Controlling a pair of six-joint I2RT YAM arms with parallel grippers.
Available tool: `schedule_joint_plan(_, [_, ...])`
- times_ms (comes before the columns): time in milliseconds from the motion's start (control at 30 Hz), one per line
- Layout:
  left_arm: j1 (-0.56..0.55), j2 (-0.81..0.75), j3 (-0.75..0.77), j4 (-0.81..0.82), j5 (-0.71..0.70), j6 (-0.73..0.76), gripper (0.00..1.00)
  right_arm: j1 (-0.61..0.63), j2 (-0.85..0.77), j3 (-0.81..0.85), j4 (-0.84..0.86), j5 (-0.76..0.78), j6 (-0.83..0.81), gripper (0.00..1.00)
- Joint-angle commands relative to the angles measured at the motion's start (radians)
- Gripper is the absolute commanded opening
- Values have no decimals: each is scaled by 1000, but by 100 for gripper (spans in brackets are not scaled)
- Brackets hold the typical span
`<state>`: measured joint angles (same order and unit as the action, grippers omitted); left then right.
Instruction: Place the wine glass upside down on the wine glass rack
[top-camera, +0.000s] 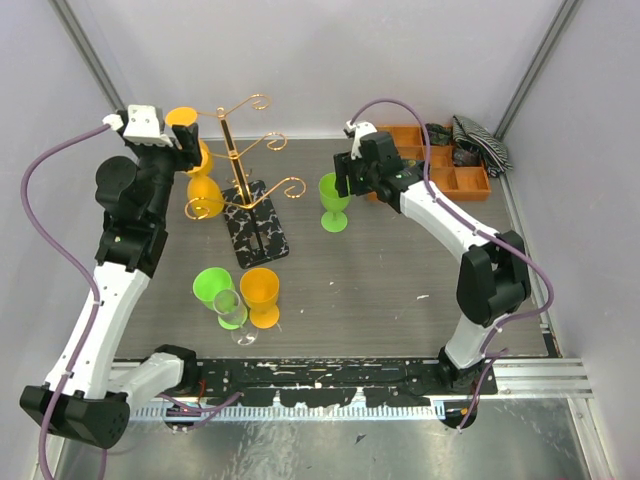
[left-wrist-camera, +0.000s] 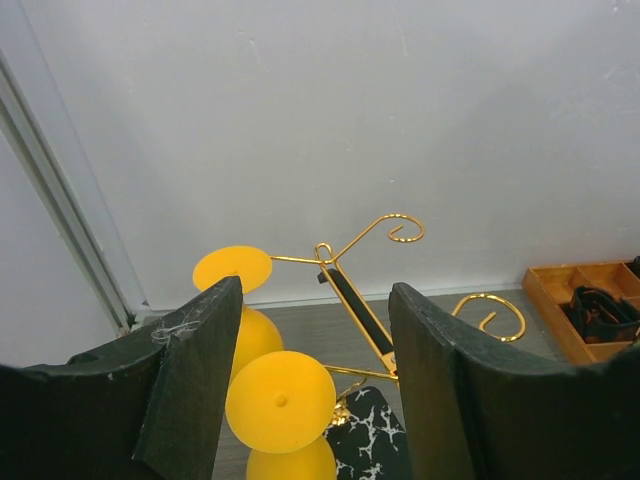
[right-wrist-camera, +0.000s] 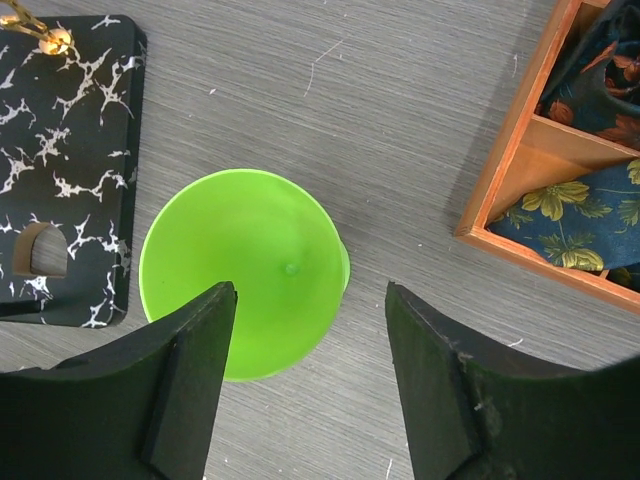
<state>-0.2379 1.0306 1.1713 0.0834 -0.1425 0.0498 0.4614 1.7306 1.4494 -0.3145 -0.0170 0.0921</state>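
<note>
The gold wire wine glass rack (top-camera: 240, 150) stands on its black marbled base (top-camera: 257, 228) at the table's middle back. Two orange wine glasses (top-camera: 204, 190) hang upside down on its left arms; their round feet (left-wrist-camera: 280, 400) face the left wrist camera. My left gripper (top-camera: 180, 135) is open and empty, just left of them (left-wrist-camera: 315, 300). A green wine glass (top-camera: 333, 200) stands upright right of the rack. My right gripper (top-camera: 348, 178) is open above it; in the right wrist view the glass (right-wrist-camera: 245, 265) lies toward the left finger (right-wrist-camera: 190, 370), and the gripper (right-wrist-camera: 310, 290) holds nothing.
A green glass (top-camera: 211, 285), an orange glass (top-camera: 261, 292) and a clear glass (top-camera: 232, 315) stand together at the front left. An orange wooden tray (top-camera: 470, 185) with cloth items sits at the back right (right-wrist-camera: 520, 170). White walls enclose the table.
</note>
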Motion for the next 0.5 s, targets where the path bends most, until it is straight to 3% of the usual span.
schedule_joint_plan(0, [-10,4,38,15,-20,30,67,-1,2,28,15,16,-23,65])
schedule_joint_plan(267, [-18,5,30,26,-28,34,67,-1,17,43,-1,16,-39,53])
schedule_joint_plan(467, [-21,4,30,24,-29,33,67,-1,24,60,-10,14,-47,36])
